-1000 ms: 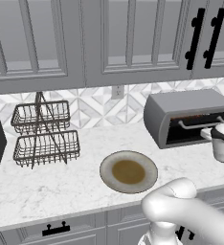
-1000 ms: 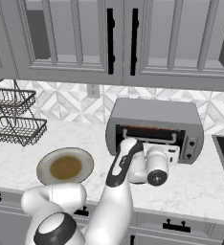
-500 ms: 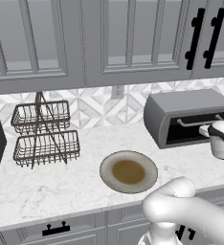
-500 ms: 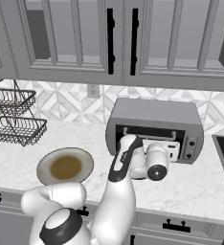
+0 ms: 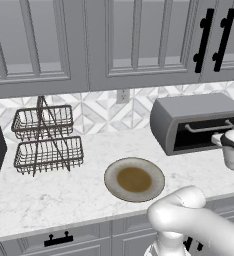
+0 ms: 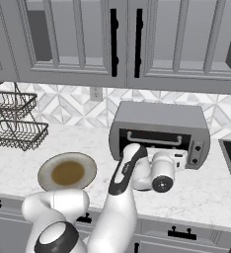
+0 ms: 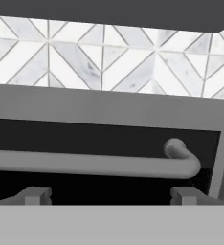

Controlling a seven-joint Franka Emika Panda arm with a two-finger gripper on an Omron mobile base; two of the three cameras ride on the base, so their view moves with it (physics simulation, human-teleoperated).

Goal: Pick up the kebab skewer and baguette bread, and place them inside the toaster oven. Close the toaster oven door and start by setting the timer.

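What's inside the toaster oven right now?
Through the toaster oven front only a dark cavity shows, crossed by the door's silver bar handle. No skewer or loaf can be made out; the hand covers the lower part.

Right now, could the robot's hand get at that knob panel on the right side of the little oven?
Probably yes. The hand hangs just in front of the oven, fingers open, and nothing stands between it and the knobs.

We see a round plate near the front of the marble worktop; a two-tier wire basket rack stands far left; grey cabinets hang above.
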